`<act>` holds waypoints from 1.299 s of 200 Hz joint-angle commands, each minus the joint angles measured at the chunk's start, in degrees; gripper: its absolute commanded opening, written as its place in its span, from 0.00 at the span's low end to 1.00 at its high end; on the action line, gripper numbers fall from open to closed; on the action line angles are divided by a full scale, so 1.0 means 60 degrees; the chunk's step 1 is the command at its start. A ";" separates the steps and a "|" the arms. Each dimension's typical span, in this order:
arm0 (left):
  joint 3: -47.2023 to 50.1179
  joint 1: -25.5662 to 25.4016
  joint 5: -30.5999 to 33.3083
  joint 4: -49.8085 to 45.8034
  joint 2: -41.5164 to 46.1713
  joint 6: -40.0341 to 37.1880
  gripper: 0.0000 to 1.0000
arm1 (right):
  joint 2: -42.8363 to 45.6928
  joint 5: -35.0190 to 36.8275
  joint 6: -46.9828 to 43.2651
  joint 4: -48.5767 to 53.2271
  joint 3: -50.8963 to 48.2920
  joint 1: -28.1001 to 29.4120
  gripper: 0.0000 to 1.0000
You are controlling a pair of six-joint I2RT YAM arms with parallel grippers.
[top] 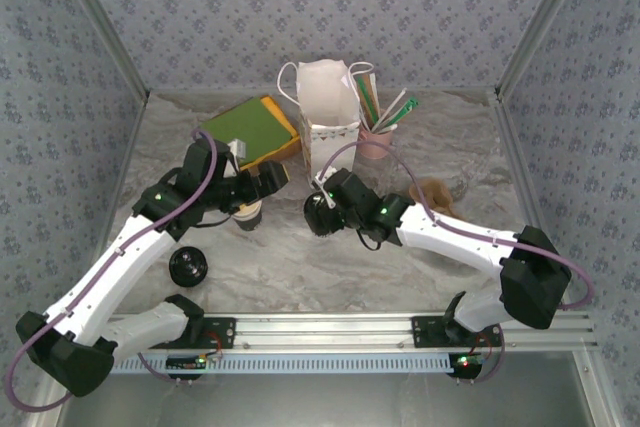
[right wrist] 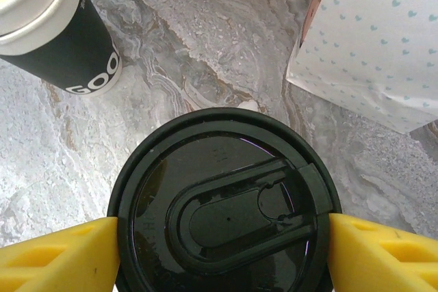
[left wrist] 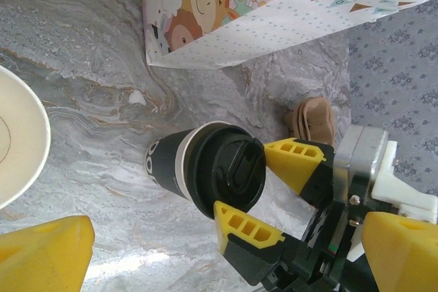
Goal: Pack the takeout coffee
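At the left, the left gripper (top: pixel 258 197) hangs spread to its widest and empty, just beside the lidless cup (top: pixel 248 217). The loose black lid (top: pixel 188 267) lies nearer the front edge of the counter (top: pixel 300 272). None of these belongs to the job.

In the middle, the takeout coffee (left wrist: pixel 205 172) stands just in front of the paper bag (top: pixel 330 107). The right gripper (right wrist: pixel 222 237) has its yellow fingers (right wrist: pixel 61 254) pressed against opposite sides of the lid rim, jaws set wide around it. The step in hand looks like the grasp, with the lift yet to come. Whether the cup's base has left the counter cannot be told.

The next move probably calls for a straight rise above the bag's top edge, then a short carry away from the arms and a descent through the open mouth. Since the hold seems to be at the lid, a loose lid could let the cup drop.

Room is tight. The lidless cup and left gripper crowd the left, the bag's handles flank its mouth, and a pink holder of straws (top: pixel 378 137) stands close at the bag's right. Open counter lies toward the near rail.
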State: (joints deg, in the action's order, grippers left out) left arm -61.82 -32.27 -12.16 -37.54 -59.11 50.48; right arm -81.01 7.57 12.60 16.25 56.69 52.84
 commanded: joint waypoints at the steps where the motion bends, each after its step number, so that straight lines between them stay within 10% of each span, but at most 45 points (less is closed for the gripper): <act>1: -0.0256 -0.0070 -0.0016 -0.0083 -0.0045 -0.0195 1.00 | -0.0084 -0.0146 -0.0064 0.0079 0.0341 -0.0062 0.77; 260: -0.0272 -0.0062 -0.0060 -0.0028 -0.0181 -0.0252 1.00 | -0.0317 -0.0125 0.0127 0.0512 0.0106 -0.0027 0.76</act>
State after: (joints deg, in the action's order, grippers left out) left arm -61.89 -32.29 -12.19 -37.54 -60.23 50.33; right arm -81.97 6.24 12.64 17.34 57.04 52.38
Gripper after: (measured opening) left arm 0.997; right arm 0.761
